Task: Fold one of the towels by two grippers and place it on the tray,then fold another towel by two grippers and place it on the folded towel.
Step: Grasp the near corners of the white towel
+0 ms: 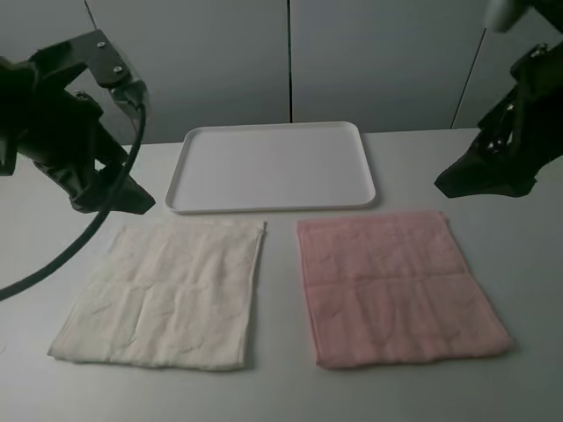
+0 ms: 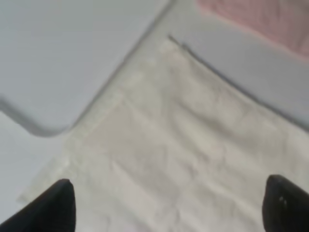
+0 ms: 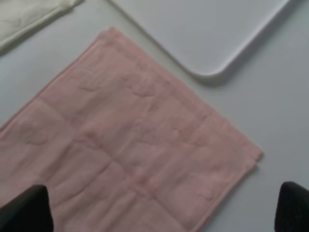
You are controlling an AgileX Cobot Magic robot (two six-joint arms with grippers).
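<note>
The cream towel lies flat and unfolded on the table at the front left, also filling the left wrist view. The pink towel lies flat to its right and fills the right wrist view. Behind both sits the white tray, holding nothing. My left gripper hovers above the cream towel's far left corner, open, its fingertips wide apart. My right gripper hangs above the table beyond the pink towel's far right corner, open, with its fingertips spread and holding nothing.
A black cable loops down from the left arm over the table's left side. Grey wall panels stand behind the table. A tray corner lies close to the pink towel's far edge.
</note>
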